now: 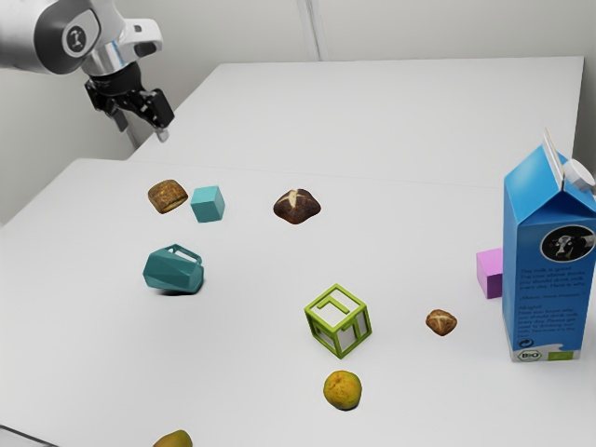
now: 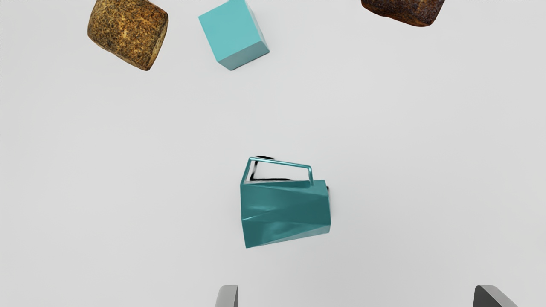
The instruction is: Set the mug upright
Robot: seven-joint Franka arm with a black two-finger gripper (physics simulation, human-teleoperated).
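Mug (image 1: 174, 272) on its side, left of centre in the exterior view; likely light, stiff, slick. We'd grip across the faceted body, sparing the thin handle (image 2: 279, 162); our fingers (image 2: 227, 297) stand wide.

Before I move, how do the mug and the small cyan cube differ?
The mug is dark teal; the cube is a lighter cyan. The mug has faceted, uneven sides and an open loop handle, while the cube has flat, plain faces and no handle. The mug lies on its side; the cube sits flat on a face. Both rest on the table.
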